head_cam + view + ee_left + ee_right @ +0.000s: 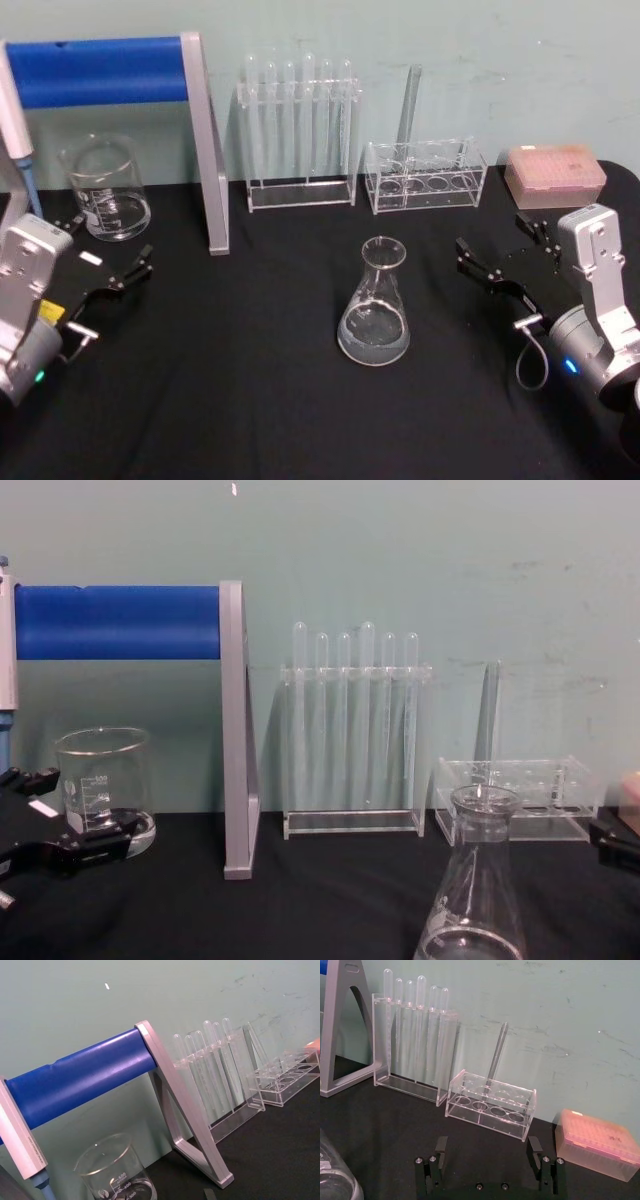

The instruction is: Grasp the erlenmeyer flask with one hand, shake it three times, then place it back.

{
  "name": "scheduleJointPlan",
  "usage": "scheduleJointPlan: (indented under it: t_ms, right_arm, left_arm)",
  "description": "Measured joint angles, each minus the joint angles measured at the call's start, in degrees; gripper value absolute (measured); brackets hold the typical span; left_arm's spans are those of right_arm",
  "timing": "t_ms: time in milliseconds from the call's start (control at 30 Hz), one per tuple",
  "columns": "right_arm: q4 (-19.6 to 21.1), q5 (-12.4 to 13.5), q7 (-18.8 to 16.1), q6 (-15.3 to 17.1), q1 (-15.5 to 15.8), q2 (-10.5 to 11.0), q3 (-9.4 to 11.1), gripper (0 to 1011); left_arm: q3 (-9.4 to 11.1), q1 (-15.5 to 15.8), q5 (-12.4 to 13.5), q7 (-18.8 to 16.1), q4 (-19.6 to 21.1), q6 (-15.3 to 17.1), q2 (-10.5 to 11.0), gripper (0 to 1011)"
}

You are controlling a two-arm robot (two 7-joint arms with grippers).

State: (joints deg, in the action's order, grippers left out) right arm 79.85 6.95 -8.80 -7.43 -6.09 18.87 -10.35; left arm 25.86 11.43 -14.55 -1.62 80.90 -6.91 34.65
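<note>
Clear glass conical flask upright mid-frame on black bench; right gripper open at right, left gripper open at left, both apart from it

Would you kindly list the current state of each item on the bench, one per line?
erlenmeyer flask: upright on the black table, some clear liquid, ungrasped
beaker: upright, some clear liquid at the bottom
tall tube rack: standing, holds several tubes
low tube rack: holds one glass tube, other holes empty
pink tip box: closed
left claw: open, empty
right claw: open, empty
</note>
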Motion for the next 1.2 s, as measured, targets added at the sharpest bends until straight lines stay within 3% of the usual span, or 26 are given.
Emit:
scheduleJointPlan:
  t_ms: [1200]
  right_arm:
    - [0.0,-0.01,0.0,0.0,0.0,0.0,0.0,1000]
  left_arm:
    - [0.0,0.0,0.0,0.0,0.0,0.0,0.0,1001]
